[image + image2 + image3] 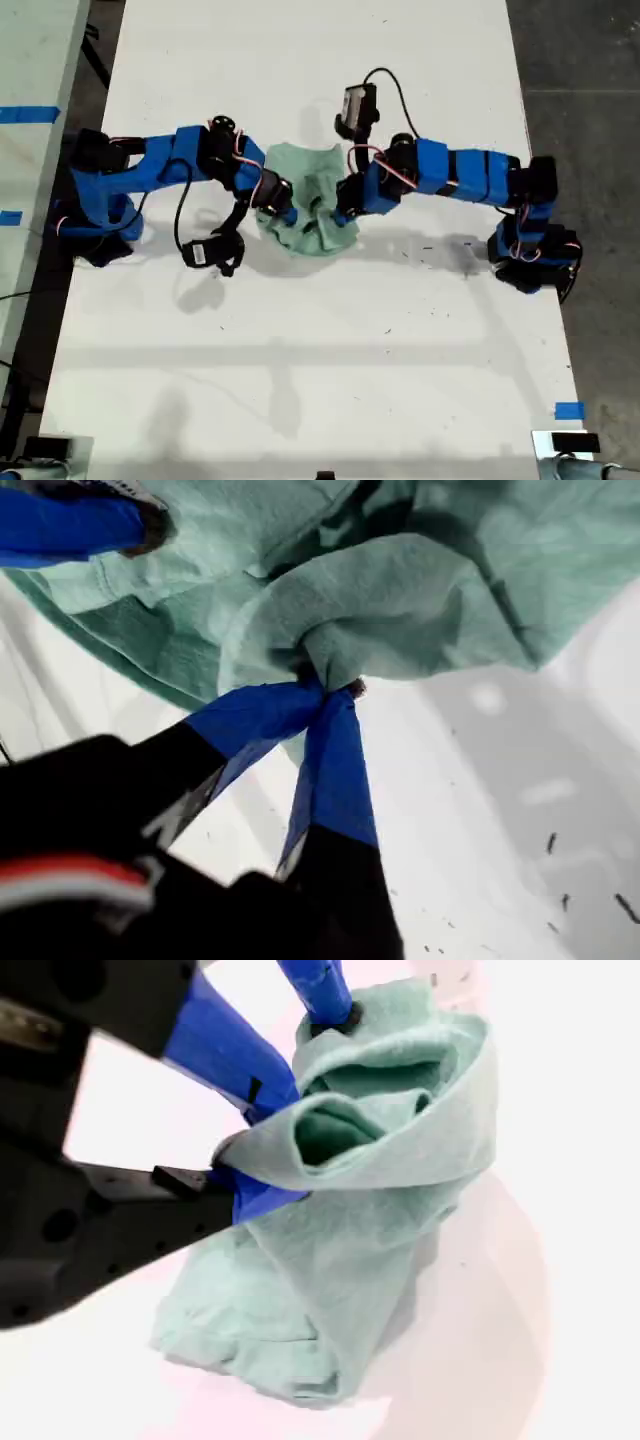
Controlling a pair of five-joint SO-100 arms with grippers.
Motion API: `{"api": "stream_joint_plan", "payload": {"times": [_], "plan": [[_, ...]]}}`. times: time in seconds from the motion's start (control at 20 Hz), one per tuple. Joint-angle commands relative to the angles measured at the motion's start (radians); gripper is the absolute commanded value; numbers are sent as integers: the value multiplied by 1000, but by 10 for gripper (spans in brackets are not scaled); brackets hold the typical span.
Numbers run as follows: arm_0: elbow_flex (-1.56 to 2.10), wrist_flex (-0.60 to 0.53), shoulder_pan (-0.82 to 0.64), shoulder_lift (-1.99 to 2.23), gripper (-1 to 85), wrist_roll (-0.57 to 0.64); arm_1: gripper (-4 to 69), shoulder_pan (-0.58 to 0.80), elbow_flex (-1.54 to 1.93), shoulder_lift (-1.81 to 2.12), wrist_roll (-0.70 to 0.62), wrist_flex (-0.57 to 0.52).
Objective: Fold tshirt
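The pale mint-green tshirt (305, 175) lies bunched at the middle of the white table (320, 350), between two blue arms. My first gripper (325, 685) is shut on a pinched fold of the tshirt (400, 590); it comes in from the exterior view's left (282, 210). My second gripper (240, 1165) is shut on a rolled edge of the tshirt (340, 1260), lifted above the part resting on the table; it comes in from the exterior view's right (345, 207). The two grippers are close together. Each wrist view shows a blue finger of the other gripper (70, 525) (320, 990) at the cloth.
Bare white table surrounds the shirt. A blue tape mark (568, 410) is near the exterior view's lower right corner. Another pale table with blue tape (25, 113) runs along the exterior view's left edge. Dark floor (585, 90) borders the exterior view's right.
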Motion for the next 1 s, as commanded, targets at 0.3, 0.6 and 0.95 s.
{"api": "stream_joint_plan", "payload": {"times": [0.3,0.6,0.95], "plan": [[-9,-41,-457,-29,0,324,-21,431,71,137,-327,-230],[-9,-166,-603,-201,4,396,-20,537,147,61,-445,-425],[-17,-46,-765,-245,316,319,365,672,110,-74,-434,-319]]}}
